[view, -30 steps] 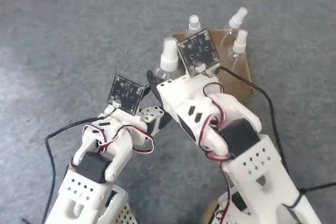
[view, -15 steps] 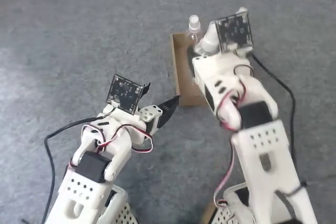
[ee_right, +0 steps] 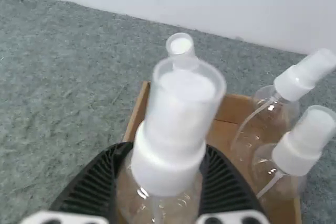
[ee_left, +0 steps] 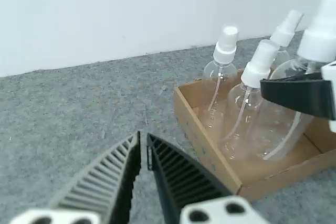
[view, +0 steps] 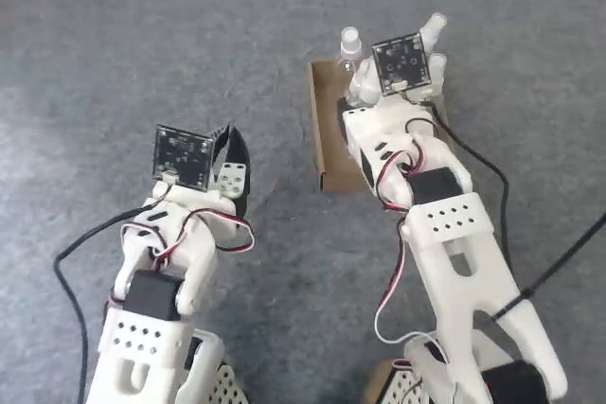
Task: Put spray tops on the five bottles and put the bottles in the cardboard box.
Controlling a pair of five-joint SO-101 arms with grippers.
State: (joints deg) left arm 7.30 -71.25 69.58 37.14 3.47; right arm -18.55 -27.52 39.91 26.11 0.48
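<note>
My right gripper (ee_right: 167, 156) is shut on a clear bottle with a white spray top (ee_right: 176, 124), held upright over the cardboard box (view: 320, 130). In the left wrist view this bottle (ee_left: 315, 51) hangs just above the box floor, with a black finger of the right gripper across it. Four other topped bottles stand in the box (ee_left: 205, 140): two on the left side (view: 350, 44) and two on the right side (view: 434, 30) (view: 436, 71). My left gripper (view: 232, 150) is shut and empty over the carpet, left of the box.
Grey carpet (view: 114, 73) covers the table all around the box. A pale wall (ee_left: 105, 9) runs behind the box. White perforated arm bases (view: 213, 380) sit at the near edge.
The right arm carried the bottle from left of the box to over it. The left gripper swung away to the left and shut.
</note>
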